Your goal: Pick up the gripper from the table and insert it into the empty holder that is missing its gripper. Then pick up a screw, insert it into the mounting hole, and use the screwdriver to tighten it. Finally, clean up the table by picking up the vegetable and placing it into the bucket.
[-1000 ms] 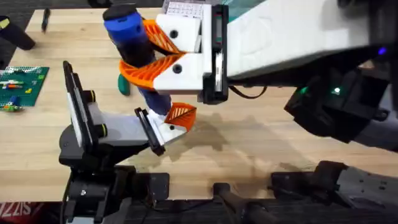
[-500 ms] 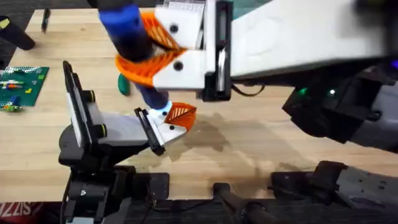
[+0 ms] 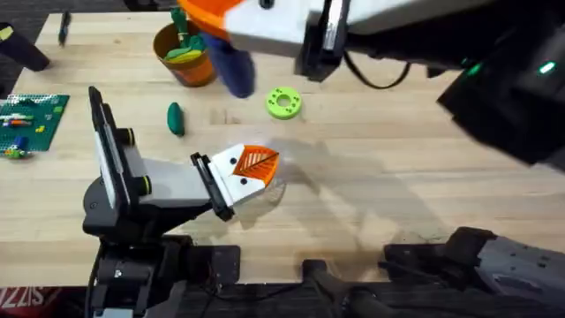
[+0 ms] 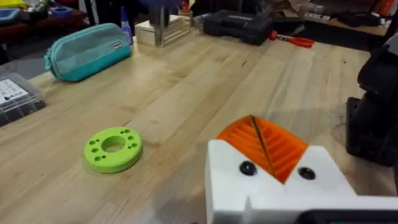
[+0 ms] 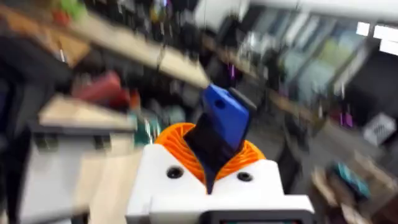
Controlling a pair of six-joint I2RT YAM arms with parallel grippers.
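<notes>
My right gripper (image 3: 212, 12) hangs high over the table's far side, shut on the blue screwdriver (image 3: 235, 64). In the right wrist view the screwdriver (image 5: 225, 118) sticks out between the orange ribbed pads (image 5: 186, 148). Low over the near middle of the table, my left gripper (image 3: 254, 165) is shut, its two orange tips (image 4: 264, 144) pressed together on their white blocks (image 4: 273, 186). The dark green vegetable (image 3: 176, 118) lies on the wood to its far left. Behind that stands the orange bucket (image 3: 169, 42). A loose gripper tip and an empty holder are out of view.
A bright green ring disc (image 3: 283, 102) lies right of the vegetable, also seen in the left wrist view (image 4: 113, 148). Yellow-and-green pieces sit in the bucket. A green brick board (image 3: 31, 119) is at the left edge. A teal pouch (image 4: 87, 50) lies farther back.
My right arm has risen and swung toward the far side with the screwdriver, off the left gripper's tips. The bucket and the green disc have come into sight. The left arm has stayed put.
</notes>
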